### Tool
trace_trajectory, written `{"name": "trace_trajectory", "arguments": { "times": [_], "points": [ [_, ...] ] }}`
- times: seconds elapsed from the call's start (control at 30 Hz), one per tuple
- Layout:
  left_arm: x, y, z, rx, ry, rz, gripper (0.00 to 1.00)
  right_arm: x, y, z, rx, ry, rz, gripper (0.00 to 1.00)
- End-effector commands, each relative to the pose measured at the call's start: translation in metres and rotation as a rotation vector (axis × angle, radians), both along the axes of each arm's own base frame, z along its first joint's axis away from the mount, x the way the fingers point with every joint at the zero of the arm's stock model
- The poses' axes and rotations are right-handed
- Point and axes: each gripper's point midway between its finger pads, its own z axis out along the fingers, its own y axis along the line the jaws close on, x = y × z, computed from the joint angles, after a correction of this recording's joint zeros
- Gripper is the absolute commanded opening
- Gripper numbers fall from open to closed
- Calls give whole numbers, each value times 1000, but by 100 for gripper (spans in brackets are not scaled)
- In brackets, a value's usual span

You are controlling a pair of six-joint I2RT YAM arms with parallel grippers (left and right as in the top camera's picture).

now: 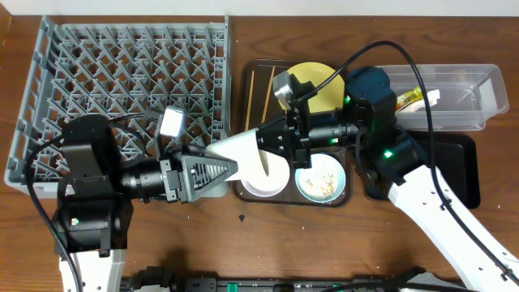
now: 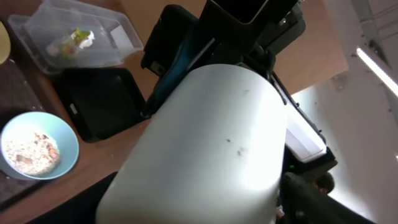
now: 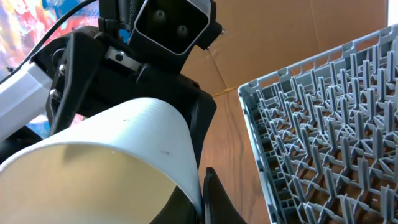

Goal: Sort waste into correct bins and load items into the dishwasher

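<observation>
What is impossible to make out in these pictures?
Left claw grip: left wrist view, the white cup fills the frame, hiding the fingers.
Yellow plate: overhead, the right arm covers part.
Clear tub contents: small overhead, blurred in left wrist view.

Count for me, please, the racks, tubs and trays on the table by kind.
Grey dish rack: 1
Clear tub: 1
Trays: 2, the brown tray and the black tray
Total: 4
</observation>
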Motion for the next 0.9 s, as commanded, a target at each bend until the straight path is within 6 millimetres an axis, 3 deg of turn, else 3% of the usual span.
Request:
{"name": "trace_trajectory", "arguments": {
  "times": [0.0,0.07,0.13,0.17,0.2,0.23,0.43,0.5,0.63,0.77,0.87],
  "points": [
    [-9,-2,12,-23,-39,-46,72,6,6,1,-10,-3,-48,1],
    [-8,-2,12,-21,-39,-42,65,5,6,1,-10,-2,-47,1],
    [-7,-2,11,-15,-38,-33,61,5,6,1,-10,-2,-47,13],
    [-5,-1,10,-9,-38,-23,60,5,6,1,-10,-2,-47,26],
    [0,0,7,9,-36,6,60,7,5,1,-10,-2,-51,51],
    [4,1,5,21,-34,28,60,8,3,1,-10,-1,-56,59],
    [26,10,-9,108,-32,173,60,40,-22,-13,-60,64,-186,72],
    [35,16,-15,150,-27,240,59,58,-41,-26,-107,128,-279,73],
    [53,37,-35,263,-2,406,58,71,-66,-54,-198,260,-389,73],
    [68,69,-44,332,38,566,57,71,-86,-98,-375,407,-525,73],
    [75,122,-71,507,143,811,57,63,-96,-123,-495,432,-565,73]
  ]
}}
